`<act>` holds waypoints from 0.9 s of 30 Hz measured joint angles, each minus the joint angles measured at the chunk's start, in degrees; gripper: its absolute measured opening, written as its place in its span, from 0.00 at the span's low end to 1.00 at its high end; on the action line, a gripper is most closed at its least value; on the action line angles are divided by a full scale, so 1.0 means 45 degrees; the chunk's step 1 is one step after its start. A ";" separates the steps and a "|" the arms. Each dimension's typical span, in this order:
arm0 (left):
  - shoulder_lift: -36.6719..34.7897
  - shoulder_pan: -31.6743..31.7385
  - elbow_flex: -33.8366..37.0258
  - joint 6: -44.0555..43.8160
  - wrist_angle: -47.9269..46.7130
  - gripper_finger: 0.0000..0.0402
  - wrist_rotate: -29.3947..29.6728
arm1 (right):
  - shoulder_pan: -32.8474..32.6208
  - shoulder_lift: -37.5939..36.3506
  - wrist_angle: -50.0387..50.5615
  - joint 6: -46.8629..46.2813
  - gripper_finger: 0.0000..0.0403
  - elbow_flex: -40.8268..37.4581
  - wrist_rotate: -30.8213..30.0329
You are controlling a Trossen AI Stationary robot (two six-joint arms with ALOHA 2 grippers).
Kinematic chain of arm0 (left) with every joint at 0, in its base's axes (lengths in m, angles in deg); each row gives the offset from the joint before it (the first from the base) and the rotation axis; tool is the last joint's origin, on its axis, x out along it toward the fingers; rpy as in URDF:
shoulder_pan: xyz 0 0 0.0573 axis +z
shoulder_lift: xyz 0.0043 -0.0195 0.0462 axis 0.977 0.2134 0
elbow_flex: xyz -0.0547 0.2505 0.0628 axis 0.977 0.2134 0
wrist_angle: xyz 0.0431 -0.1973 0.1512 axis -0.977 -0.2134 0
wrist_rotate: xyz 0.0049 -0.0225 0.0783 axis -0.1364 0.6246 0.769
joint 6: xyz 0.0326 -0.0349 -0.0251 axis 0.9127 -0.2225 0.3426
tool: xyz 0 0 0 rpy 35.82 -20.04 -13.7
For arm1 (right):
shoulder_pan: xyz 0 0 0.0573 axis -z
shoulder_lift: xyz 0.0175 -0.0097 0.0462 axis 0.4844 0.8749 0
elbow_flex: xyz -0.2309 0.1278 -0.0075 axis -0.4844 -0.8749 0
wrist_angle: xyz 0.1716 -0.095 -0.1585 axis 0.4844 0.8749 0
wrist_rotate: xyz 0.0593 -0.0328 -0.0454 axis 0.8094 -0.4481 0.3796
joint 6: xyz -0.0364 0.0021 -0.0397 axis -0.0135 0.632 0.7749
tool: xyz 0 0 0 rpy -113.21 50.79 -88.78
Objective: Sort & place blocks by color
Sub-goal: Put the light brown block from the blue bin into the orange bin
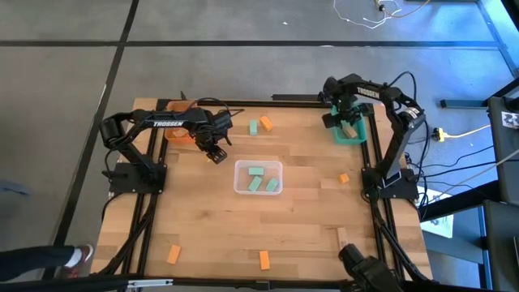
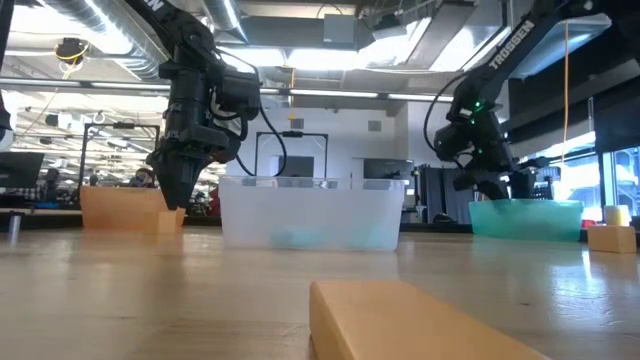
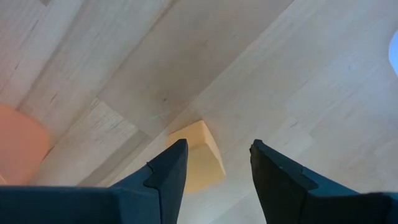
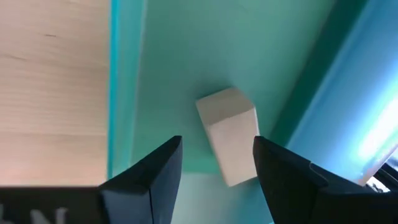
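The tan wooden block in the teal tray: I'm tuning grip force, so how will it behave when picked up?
The tan wooden block looks stiff, with flat faces, so it probably won't roll or deform. It likely weighs little. Its smooth sides might slip between the right gripper fingers, which stand open around it above the teal tray.

Pale matt wood-grain table (image 1: 308, 203); frosted translucent plastic tray (image 2: 310, 215).

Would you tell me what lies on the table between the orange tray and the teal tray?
In the high view, a mint green block and an orange block lie side by side between the orange tray and the teal tray.
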 joint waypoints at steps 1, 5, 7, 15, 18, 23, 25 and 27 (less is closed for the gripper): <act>0.0000 0.0000 0.0000 0.0000 0.0000 0.41 0.0000 | 0.0000 0.0156 0.0000 0.0005 0.49 0.0000 -0.0005; 0.0000 0.0000 0.0000 0.0008 0.0000 0.41 0.0000 | 0.0000 0.0722 0.0082 -0.0136 0.49 0.0028 -0.0225; 0.0000 0.0000 0.0000 0.0010 0.0005 0.41 0.0000 | 0.0000 0.0886 0.0107 -0.0237 0.49 0.0077 -0.0333; 0.0000 0.0000 0.0000 0.0090 0.0000 0.41 0.0000 | -0.0014 0.1170 -0.0270 0.1866 0.49 0.0113 -0.0024; -0.0005 0.0000 0.0000 0.0335 0.0000 0.41 0.0000 | 0.0010 0.1138 -0.0364 0.2461 0.49 0.0092 0.0782; -0.0005 0.0010 0.0000 0.0340 0.0012 0.41 0.0015 | -0.0010 0.1136 -0.0398 0.2390 0.49 0.0092 0.0406; -0.0005 0.0005 0.0000 0.0345 0.0010 0.41 0.0016 | -0.0010 0.1136 -0.0406 0.2432 0.47 0.0092 0.0385; -0.0005 0.0005 0.0000 0.0345 0.0015 0.41 0.0019 | -0.0007 0.1131 -0.0422 0.2422 0.41 0.0094 0.0367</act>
